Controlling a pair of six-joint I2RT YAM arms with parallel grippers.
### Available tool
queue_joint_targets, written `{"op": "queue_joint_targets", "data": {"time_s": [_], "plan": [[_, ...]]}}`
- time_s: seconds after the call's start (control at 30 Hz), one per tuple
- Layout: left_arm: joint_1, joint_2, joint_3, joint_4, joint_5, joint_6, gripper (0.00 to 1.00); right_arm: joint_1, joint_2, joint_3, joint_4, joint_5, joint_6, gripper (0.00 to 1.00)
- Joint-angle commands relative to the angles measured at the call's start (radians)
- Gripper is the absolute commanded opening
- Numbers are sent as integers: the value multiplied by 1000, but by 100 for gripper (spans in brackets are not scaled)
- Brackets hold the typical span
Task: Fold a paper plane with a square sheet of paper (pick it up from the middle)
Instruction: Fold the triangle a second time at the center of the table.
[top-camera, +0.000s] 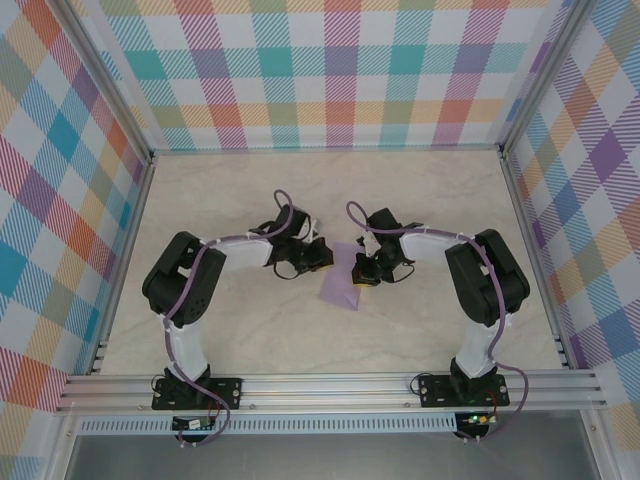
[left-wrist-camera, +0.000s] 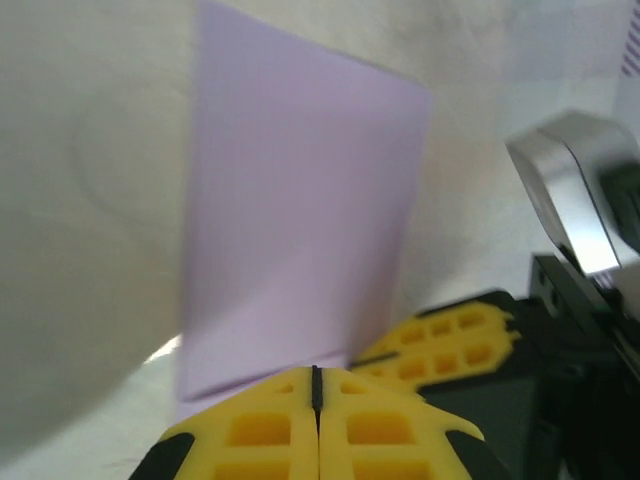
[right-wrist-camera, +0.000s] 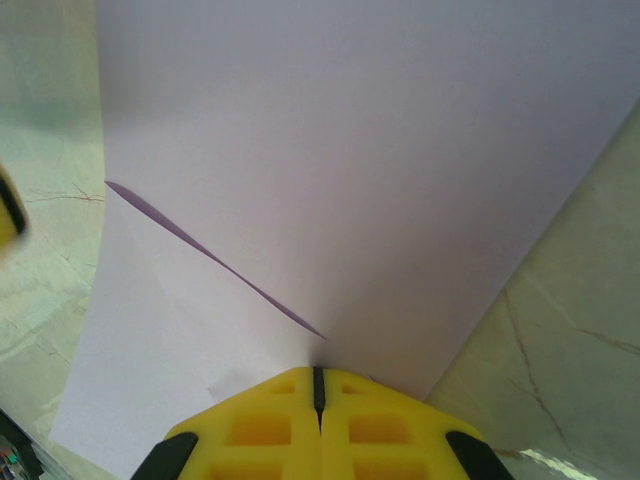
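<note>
The right gripper (right-wrist-camera: 318, 374) has its yellow fingers pressed together on a fold of the square sheet of paper (right-wrist-camera: 380, 170), whose far edges run out of its wrist view. The left gripper (left-wrist-camera: 316, 378) is closed too, its tips at the sheet's edge. That view is blurred, so whether it nips paper cannot be made out. One sheet and two grippers meet at the middle of the table (top-camera: 250, 330). Bare tabletop lies all round, with the checked walls (top-camera: 330, 70) well apart.
</note>
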Motion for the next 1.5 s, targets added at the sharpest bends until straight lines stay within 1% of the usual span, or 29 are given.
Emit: {"op": "queue_joint_targets", "data": {"time_s": [0.0,0.17,0.27,0.43,0.6,0.73,0.83,0.97,1.23,1.47], "plan": [[-34,2,-28,26,40,-22,1,-1,64,-40,-31,135,-6,0],[-42,54,-23,13,38,-20,0,-1,48,-40,-17,104,-2,0],[-43,63,-26,-26,3,-2,0,-1,14,-42,1,73,0,0],[-44,85,-32,-82,-52,9,0,-1,-75,-31,35,-19,11,0],[-45,100,-27,-162,-123,10,0,15,-178,-31,27,-76,18,0],[-47,114,-23,-193,-147,-3,0,60,-208,-49,4,-58,37,0],[-49,118,-15,-214,-160,-9,0,115,-189,-53,6,-30,59,0],[-51,119,-6,-236,-177,-15,0,160,-151,-52,18,9,88,0],[-52,122,-9,-249,-196,-36,0,173,-81,-48,41,58,115,0],[-52,123,-12,-252,-211,-51,0,174,-61,-51,20,94,109,0]]}}
